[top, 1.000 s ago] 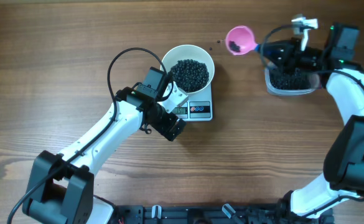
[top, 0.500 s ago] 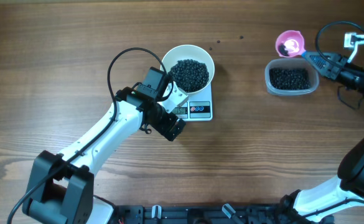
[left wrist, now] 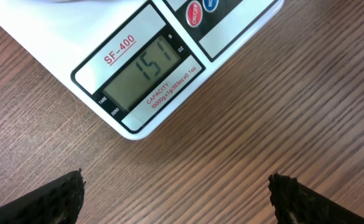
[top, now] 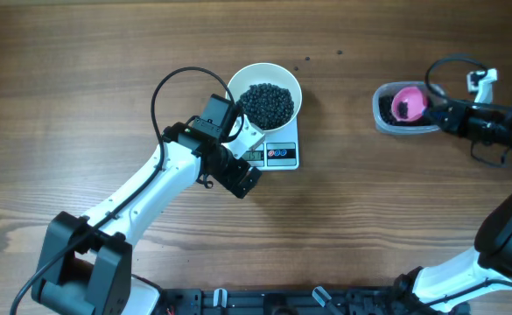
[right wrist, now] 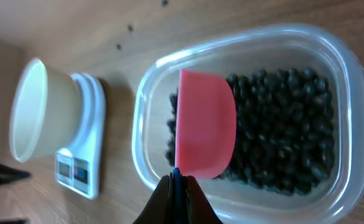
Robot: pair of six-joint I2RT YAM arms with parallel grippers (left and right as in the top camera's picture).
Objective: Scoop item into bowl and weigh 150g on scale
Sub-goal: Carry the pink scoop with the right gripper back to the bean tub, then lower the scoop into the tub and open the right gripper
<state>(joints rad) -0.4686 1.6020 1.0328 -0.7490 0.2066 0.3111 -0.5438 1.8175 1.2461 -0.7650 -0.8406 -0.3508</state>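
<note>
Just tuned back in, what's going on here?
The round white bowl, heaped with tiny black beans, sits on the small white kitchen scale, whose display reads 151. The left gripper hovers open just in front of the scale, holding nothing. The right gripper is shut on the small pink scoop, held over the beans in the clear plastic tub.
</note>
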